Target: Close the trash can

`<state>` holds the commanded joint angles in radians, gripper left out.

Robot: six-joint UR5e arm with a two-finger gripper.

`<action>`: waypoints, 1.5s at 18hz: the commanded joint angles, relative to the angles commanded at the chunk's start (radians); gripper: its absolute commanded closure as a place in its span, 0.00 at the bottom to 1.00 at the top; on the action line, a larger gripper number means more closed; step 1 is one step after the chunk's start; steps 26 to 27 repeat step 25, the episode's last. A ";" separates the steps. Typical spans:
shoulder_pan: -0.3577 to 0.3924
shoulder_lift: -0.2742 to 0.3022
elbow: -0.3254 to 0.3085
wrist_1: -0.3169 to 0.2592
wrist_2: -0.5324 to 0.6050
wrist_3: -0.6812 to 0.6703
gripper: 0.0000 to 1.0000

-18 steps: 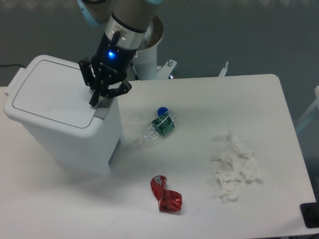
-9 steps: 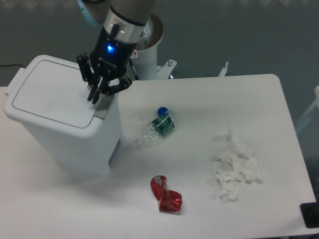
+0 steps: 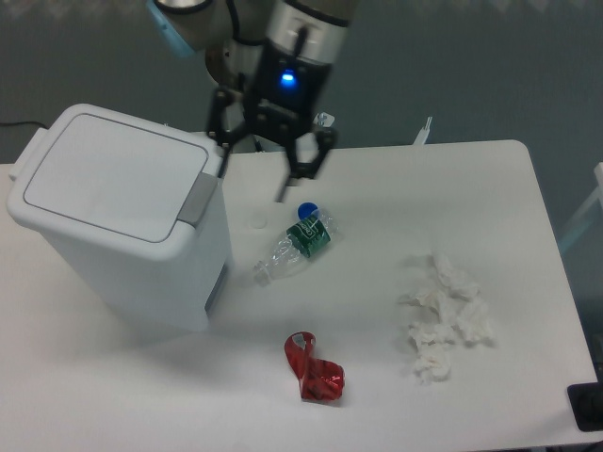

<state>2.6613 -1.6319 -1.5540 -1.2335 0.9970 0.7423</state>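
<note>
My claw (image 3: 252,182) hangs spread wide and pinching nothing, its two fingers (image 3: 285,185) pointing down over the white surface (image 3: 377,282), just right of the trash can (image 3: 122,217). The trash can stands at the surface's left side with its flat white lid (image 3: 108,184) down and the grey push tab (image 3: 197,201) on the rim facing me. Below my claw lies a crushed clear bottle (image 3: 297,243) with a green label and blue cap. Nearer the front edge sits a red wrapper (image 3: 314,369); crumpled white tissues (image 3: 445,315) lie to the right.
</note>
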 joint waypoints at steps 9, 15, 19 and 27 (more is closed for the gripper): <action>0.038 -0.212 0.052 0.132 0.304 0.297 0.00; 0.069 -0.338 0.112 0.131 0.446 0.552 0.00; 0.085 -0.440 0.179 0.121 0.546 0.678 0.00; 0.081 -0.493 0.230 0.121 0.586 0.683 0.00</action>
